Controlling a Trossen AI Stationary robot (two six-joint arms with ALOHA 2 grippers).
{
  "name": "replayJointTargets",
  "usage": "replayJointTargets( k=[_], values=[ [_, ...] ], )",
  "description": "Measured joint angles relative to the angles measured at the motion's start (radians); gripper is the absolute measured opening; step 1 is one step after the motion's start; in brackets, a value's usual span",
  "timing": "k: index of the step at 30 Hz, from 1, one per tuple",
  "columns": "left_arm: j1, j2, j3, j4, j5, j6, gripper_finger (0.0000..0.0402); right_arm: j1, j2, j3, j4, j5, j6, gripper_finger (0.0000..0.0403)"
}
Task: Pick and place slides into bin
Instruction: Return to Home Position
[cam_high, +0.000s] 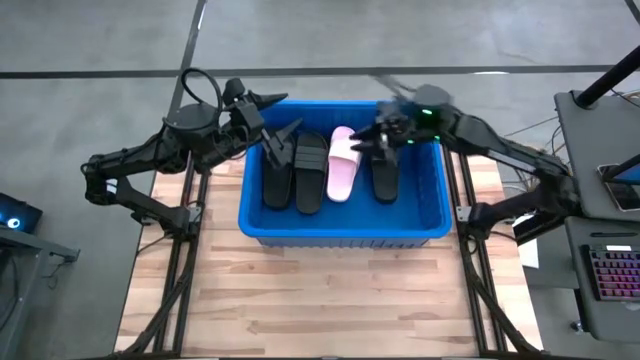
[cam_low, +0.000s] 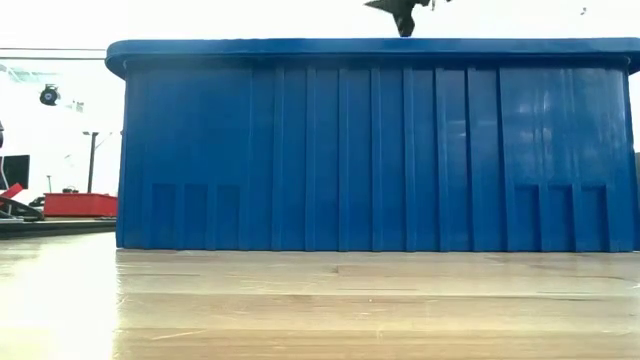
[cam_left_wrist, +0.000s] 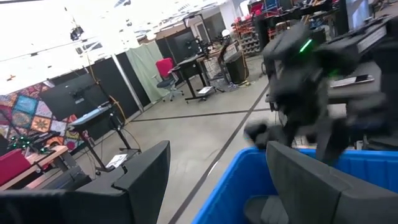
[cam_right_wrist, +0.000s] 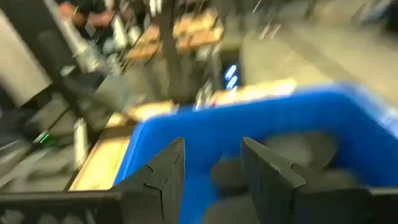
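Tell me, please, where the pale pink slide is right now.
In the high view, the pale pink slip-on slide lies inside the large blue plastic bin, near its middle, between the black slides, close to the right gripper.

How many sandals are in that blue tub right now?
4, in a row in the bin: first black slide and second black slide at the left, pink slide next, third black slide at the right. The left gripper and right gripper overhead may hide more.
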Motion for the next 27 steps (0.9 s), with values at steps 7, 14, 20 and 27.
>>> replayJointTargets(
  k=[7, 14, 20, 27],
  values=[
    [0.011, -0.001, 0.0, 0.015, 0.003, 0.0, 0.0251, 0.189, -0.245, -0.066, 0.018, 0.336, 0.021, 0.0124],
    [0.029, 0.006, 0.001, 0.017, 0.011, -0.001, 0.0251, 0.335, -0.48, -0.258, 0.045, 0.533, 0.096, 0.0086],
    [0.032, 0.042, 0.002, 0.024, 0.011, -0.001, 0.0251, 0.438, -0.645, -0.519, 0.216, 0.63, 0.087, 0.0017],
    [0.036, 0.074, 0.003, 0.092, 0.014, -0.006, 0.0251, 0.455, -0.825, -0.703, 0.223, 0.63, 0.154, 0.0009]
  ],
)
